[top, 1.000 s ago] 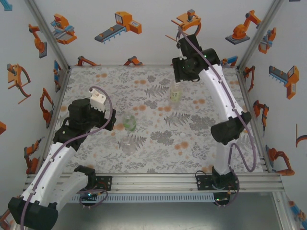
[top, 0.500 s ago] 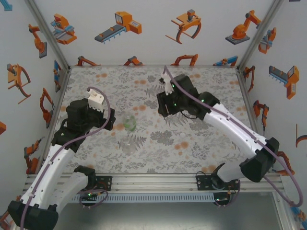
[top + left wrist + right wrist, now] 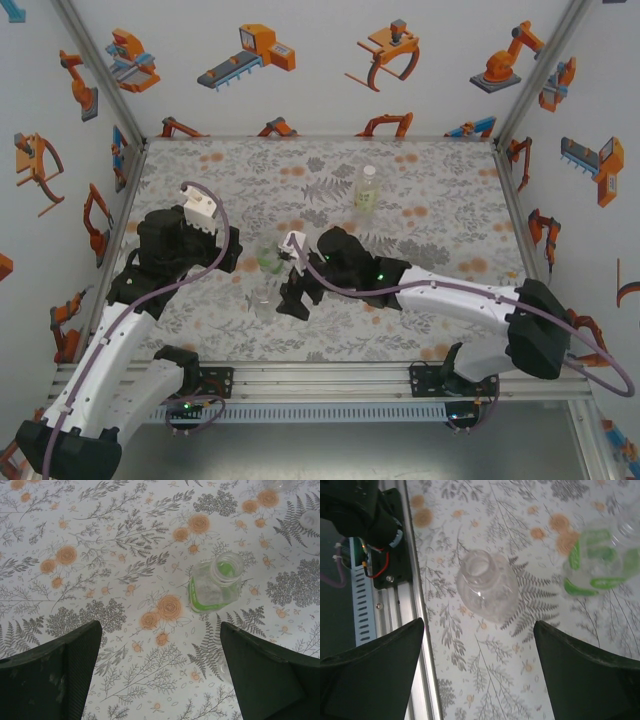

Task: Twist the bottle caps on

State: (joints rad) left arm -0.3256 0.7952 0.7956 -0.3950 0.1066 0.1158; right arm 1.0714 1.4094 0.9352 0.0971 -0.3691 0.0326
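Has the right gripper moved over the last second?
Yes. The right gripper swung away from the pale yellow bottle at the back, toward the near left, and now hangs beside the colourless bottle.

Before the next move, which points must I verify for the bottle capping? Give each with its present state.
1. Colourless bottle upright, neck open: ok.
2. Right gripper open, that bottle just ahead of it: ok.
3. Left gripper open and empty: ok.
4. Green bottle upright, neck uncapped: ok.
5. Something held to screw on: not ok; a likely cap lies loose beyond the green bottle.
6. Yellow bottle capped: cannot tell.
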